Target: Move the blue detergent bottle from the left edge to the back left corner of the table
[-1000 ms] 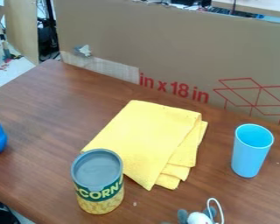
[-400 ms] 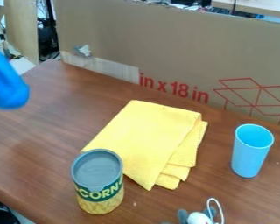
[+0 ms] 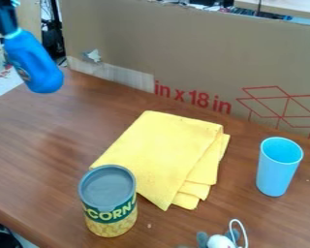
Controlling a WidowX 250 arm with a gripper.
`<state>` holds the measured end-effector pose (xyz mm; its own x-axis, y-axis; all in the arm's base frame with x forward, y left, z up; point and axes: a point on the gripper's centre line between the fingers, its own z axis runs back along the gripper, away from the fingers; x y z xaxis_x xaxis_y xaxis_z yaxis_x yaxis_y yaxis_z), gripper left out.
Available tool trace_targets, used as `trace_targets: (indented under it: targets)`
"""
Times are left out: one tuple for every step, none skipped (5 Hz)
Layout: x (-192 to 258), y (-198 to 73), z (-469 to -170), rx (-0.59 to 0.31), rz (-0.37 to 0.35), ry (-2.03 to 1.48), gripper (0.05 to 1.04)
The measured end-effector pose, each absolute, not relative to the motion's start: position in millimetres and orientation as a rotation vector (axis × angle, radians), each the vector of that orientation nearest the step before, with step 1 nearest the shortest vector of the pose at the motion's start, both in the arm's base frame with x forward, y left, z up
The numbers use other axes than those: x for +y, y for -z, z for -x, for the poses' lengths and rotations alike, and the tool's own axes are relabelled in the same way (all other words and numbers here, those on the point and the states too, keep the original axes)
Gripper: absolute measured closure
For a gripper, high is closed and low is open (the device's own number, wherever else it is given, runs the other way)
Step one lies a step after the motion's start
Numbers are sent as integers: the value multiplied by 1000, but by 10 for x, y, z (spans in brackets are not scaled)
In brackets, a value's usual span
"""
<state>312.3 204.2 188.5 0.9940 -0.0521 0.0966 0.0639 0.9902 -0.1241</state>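
Note:
At the upper left, the black gripper (image 3: 8, 30) is shut on the top end of a blue bottle (image 3: 33, 63). The bottle hangs tilted above the table's far left corner, its rounded end toward the lower right. A folded yellow cloth (image 3: 161, 150) lies in the middle of the table. At the cloth's lower left corner a corn can (image 3: 111, 201) stands upright. Over on the right stands a light blue cup (image 3: 277, 169). A small grey and white toy with a looped white cord (image 3: 219, 240) is at the bottom edge.
A large cardboard panel (image 3: 183, 53) rises along the back of the brown wooden table (image 3: 54, 150). The table's left edge runs down to the lower left, with dark items on the floor beyond it.
The blue bottle has risen from the left edge and moved up and to the right. The black gripper has come into view above it. The cloth, can, cup and toy have stayed put.

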Motion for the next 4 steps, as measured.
trace_targets:
  targets:
    - [2090, -1793, -3303, -93, 160, 70, 654]
    - [2089, -1645, -3479, -54, 138, 56, 654]
    - [1933, -1451, -3610, 45, 66, 63, 654]
    - [1892, -1370, -3708, 91, -2, 38, 654]
